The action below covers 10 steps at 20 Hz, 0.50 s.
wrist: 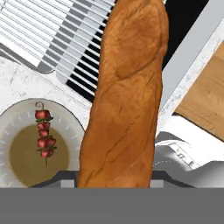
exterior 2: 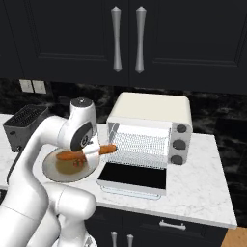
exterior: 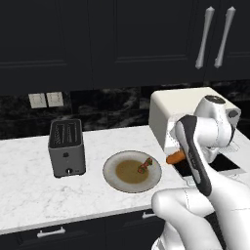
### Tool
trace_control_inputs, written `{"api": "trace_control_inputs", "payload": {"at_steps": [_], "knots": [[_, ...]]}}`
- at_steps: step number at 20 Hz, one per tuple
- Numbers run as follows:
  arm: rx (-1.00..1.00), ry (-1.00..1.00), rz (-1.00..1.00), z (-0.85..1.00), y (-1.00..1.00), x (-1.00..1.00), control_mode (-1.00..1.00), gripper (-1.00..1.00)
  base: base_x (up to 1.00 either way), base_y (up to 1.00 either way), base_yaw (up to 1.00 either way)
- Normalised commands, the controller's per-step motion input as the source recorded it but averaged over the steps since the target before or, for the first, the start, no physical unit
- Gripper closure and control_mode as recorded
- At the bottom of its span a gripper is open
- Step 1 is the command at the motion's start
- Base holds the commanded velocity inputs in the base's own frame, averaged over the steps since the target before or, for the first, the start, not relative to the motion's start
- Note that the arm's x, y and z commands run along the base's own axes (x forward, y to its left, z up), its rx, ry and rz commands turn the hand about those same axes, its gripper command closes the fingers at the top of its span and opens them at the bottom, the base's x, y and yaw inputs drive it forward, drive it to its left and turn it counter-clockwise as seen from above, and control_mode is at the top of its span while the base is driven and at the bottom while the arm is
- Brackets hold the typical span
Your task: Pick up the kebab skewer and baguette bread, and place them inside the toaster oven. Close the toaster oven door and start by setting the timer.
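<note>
I have the oven [exterior 2: 144, 108] open ahead, door [exterior 2: 132, 177] dropped flat, and the baguette [exterior 2: 84, 153] clamped in my gripper [exterior 2: 91, 151] just left of the opening, its long axis pointing toward the racks, above the plate [exterior: 111, 166] edge. The skewer [wrist: 43, 133] lies on the plate. My fingertips are hidden behind the loaf, so I judge the grip by the raised loaf.

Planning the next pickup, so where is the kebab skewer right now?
The kebab skewer lies on the round plate on the counter, between the grey toaster and the open toaster oven.
</note>
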Motion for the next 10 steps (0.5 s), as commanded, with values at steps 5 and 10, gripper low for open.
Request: {"api": "trace_control_inputs", "payload": {"at_steps": [5,10], "knots": [[0.12,-0.24,-0.13,0.24,-0.87,0.02,-1.00,1.00,0.00,0.00,0.00],[0.16,-0.16,-0.10,0.00,-0.70,0.40,-1.00,1.00,0.00,0.00,0.00]]}}
